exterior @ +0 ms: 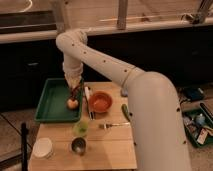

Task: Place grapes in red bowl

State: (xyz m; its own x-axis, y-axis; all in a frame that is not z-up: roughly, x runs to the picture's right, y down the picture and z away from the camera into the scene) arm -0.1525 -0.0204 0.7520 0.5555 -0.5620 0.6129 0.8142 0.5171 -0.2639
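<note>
My gripper (75, 88) hangs from the white arm over the right side of the green tray (50, 102). It is just above the yellow-orange apple (73, 103). A small dark clump, the grapes (76, 92), sits at its tip, held above the tray. The red bowl (100, 103) stands on the wooden table just right of the tray. It is a short way to the right of the gripper, and I see nothing in it.
A green cup (80, 128), a metal cup (78, 146) and a white bowl (42, 148) stand near the table's front left. A fork (115, 125) and a green oblong item (125, 112) lie right of the red bowl. A white utensil (88, 94) lies between tray and bowl.
</note>
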